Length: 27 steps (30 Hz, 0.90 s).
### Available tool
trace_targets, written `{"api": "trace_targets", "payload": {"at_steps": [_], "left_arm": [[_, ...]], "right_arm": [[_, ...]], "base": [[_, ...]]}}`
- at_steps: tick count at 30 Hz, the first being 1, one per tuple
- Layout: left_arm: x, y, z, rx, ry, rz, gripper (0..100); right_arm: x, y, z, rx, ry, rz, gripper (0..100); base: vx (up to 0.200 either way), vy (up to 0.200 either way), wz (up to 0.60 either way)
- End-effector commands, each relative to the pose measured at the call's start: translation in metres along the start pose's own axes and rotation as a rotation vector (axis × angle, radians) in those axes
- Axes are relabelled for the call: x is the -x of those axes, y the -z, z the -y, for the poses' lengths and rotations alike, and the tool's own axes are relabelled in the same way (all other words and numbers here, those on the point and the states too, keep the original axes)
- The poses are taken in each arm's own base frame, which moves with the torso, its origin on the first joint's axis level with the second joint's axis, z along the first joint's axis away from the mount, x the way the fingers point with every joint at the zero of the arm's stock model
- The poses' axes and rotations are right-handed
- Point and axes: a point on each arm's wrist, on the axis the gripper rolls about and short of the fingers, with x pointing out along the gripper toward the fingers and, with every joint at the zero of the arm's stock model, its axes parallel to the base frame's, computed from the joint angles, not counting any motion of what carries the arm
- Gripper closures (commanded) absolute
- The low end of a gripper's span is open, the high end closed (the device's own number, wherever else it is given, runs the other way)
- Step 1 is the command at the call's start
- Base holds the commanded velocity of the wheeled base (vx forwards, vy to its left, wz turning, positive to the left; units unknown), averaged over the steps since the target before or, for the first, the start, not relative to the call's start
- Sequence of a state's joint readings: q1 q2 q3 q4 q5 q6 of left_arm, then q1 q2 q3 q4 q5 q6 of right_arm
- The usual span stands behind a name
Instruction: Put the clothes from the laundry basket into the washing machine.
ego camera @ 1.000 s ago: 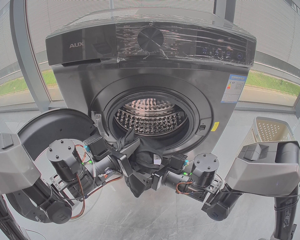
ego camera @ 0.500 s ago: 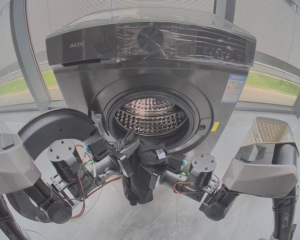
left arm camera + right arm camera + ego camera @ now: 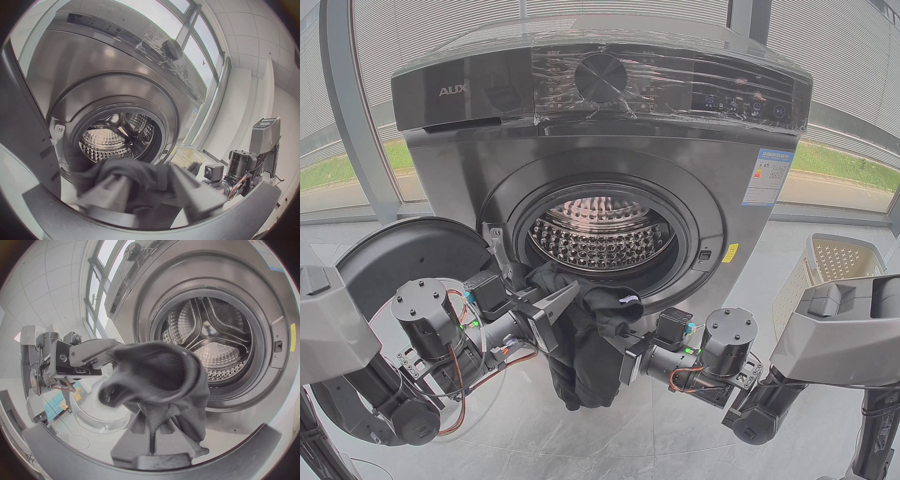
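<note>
**Black garment held by the right gripper as the left one opens at the washing machine's opening**

A black garment (image 3: 584,356) is held up in front of the washing machine (image 3: 600,144), just before the lower rim of its round opening. A fold of the cloth is clamped by the right gripper (image 3: 151,430), whose fingers are pressed tight together on it, below the right part of the opening's lower edge. The garment's other end is being let go by the left gripper (image 3: 570,292), opening at the left part of that edge. Between the two grippers the cloth is bunched into a hump, and a long part is left hanging toward the grey tiled floor (image 3: 625,437) in front of the machine. The top of the hump is seen against the opening's lower rim; whether it touches the rim cannot be told. The door (image 3: 406,250) is swung wide open to the left of the opening. Behind the opening the shiny perforated steel drum (image 3: 600,234) is seen. A pale perforated laundry basket (image 3: 844,259) is set on the floor to the right of the machine, near its front corner.
</note>
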<state>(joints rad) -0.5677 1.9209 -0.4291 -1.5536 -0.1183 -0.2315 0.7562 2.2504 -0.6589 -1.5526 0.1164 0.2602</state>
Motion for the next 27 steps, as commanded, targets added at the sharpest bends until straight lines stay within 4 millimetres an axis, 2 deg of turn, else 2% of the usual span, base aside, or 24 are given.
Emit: {"api": "trace_targets", "payload": {"at_steps": [1,4,10,23,24,27], "left_arm": [[0.0,0.0,-0.007,0.002,-0.025,0.002,0],[-0.002,0.006,-0.018,0.003,-0.063,-0.017,0],[-0.004,0.014,-0.029,0.006,-0.098,-0.04,0],[-0.002,0.025,-0.03,0.008,-0.101,-0.088,0],[0.0,0.031,-0.031,0.009,-0.104,-0.112,0],[0.0,0.035,-0.032,0.012,-0.107,-0.129,0]], "right_arm": [[0.009,-0.007,0.007,0.01,0.031,0.006,100],[0.016,-0.014,0.016,0.033,0.062,0.008,100],[0.025,-0.023,0.027,0.049,0.101,0.024,100],[0.027,-0.035,0.017,0.082,0.036,0.054,100],[0.03,-0.045,0.013,0.101,-0.01,0.073,100],[0.035,-0.056,0.007,0.113,-0.043,0.095,100]], "base": [[0.0,0.0,0.0],[0.0,0.0,0.0],[0.0,0.0,0.0],[0.0,0.0,0.0],[0.0,0.0,0.0],[0.0,0.0,0.0]]}}
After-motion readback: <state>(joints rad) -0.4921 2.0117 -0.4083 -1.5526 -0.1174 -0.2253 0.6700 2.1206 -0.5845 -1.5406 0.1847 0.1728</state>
